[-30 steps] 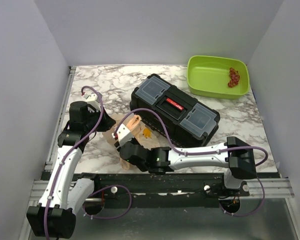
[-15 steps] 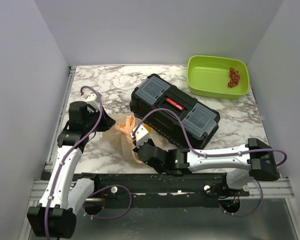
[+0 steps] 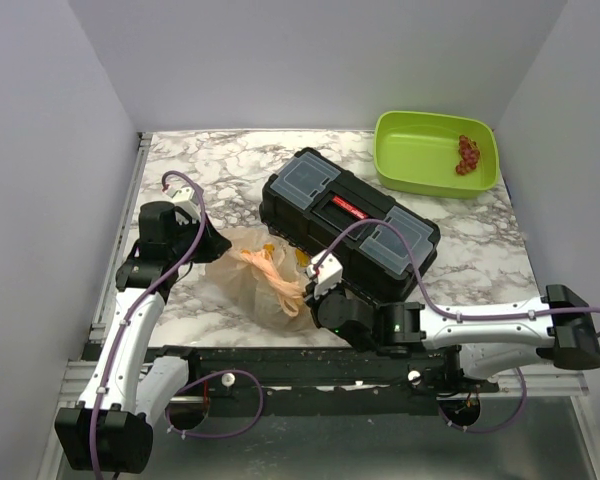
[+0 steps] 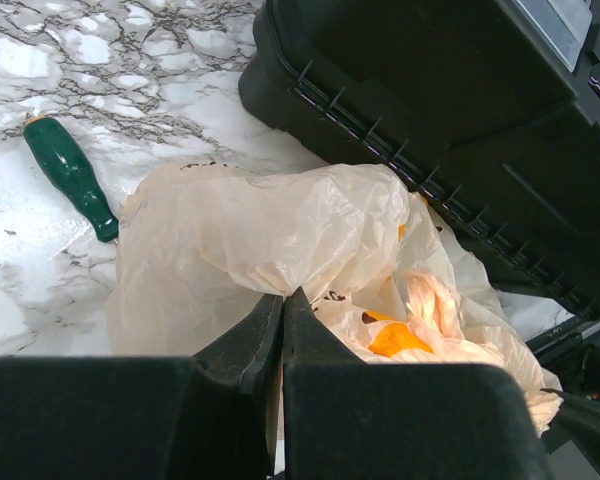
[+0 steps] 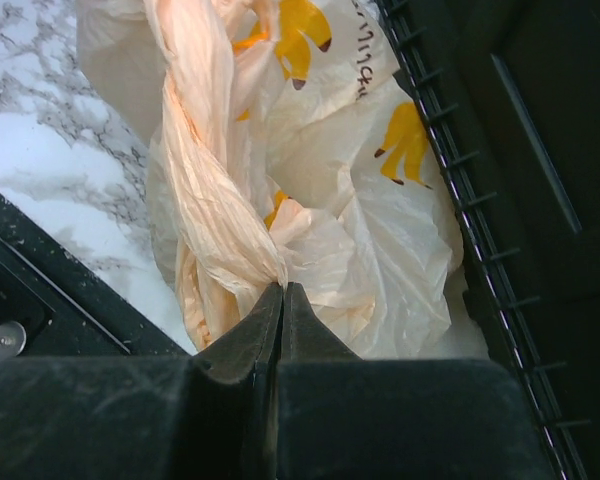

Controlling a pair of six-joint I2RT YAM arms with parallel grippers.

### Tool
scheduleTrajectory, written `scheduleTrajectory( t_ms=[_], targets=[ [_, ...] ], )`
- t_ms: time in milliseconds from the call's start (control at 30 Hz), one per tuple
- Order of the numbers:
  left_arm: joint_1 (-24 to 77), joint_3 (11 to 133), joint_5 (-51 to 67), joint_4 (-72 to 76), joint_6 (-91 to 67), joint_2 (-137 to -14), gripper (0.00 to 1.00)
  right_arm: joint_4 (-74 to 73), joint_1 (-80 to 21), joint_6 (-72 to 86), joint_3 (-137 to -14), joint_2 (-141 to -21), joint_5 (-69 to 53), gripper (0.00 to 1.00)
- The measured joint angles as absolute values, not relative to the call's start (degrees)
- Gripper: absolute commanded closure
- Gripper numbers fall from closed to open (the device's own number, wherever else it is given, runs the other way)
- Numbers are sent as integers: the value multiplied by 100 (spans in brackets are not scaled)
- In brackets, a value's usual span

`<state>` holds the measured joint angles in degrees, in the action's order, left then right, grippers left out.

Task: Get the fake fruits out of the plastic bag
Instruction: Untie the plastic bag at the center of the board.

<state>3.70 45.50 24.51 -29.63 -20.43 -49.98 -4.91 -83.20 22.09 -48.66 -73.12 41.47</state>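
Left gripper [image 4: 283, 298] clamps a fold of the thin crinkly tan plastic bag [image 4: 270, 225]. Right gripper [image 5: 281, 292] pinches its twisted handle [image 5: 205, 180], right beside the black plastic toolbox [image 3: 350, 215]

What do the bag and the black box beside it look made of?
The plastic bag looks like thin translucent film, slightly glossy, probably polyethylene; it crinkles and twists ropelike. The toolbox seems to be rigid moulded plastic, matte black, ribbed along its edge.

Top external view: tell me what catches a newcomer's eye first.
The crinkly plastic bag lies centre-left, with the left hand and the right hand both shut on it. Right beside it sits a black toolbox. A lime-green tub holding red grapes stands at the far right.
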Motion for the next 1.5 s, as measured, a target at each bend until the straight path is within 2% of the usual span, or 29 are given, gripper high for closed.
scheduleTrajectory(
  t_ms=[233,300,433,567,600,800,867,967,1033,1233,1367,1500],
  targets=[
    [370,4547,2451,-2965,-2043,-5006,100,-1000,-8320,2657,-4484,-6757,4104,99],
    [370,4550,2449,-2965,-2043,-5006,100,-1109,-8320,2749,-4451,-6667,4069,96],
    [370,4550,2443,-2965,-2040,-5006,100,-1313,-8320,2751,-4615,-6657,3913,75],
    [336,4550,2443,-2963,-2040,-5006,100,-1369,-8320,2541,-5284,-6934,3726,53],
    [336,4547,2443,-2963,-2040,-5006,100,-1337,-8320,2475,-5476,-7046,3688,51],
    [336,4550,2451,-2961,-2040,-5004,100,-1208,-8322,1949,-6543,-8189,3710,50],
    [336,4550,2453,-2961,-2043,-5000,90,-1214,-8329,1831,-6742,-8586,3806,52],
    [336,4545,2453,-2963,-2102,-4930,70,-1343,-8331,1739,-6772,-8965,4091,62],
    [336,4543,2456,-2967,-2150,-4818,63,-1450,-8331,1706,-6764,-9070,4281,69],
    [438,4523,2783,-2958,-2222,-4204,50,-1269,-8331,1616,-6394,-8689,4252,76],
    [1002,4324,3120,-2770,-2071,-3588,40,-969,-8331,1505,-5905,-8147,3889,79],
    [1627,4130,3341,-2596,-1772,-3114,38,-683,-8329,1426,-5579,-7767,3662,79]
  ],
)
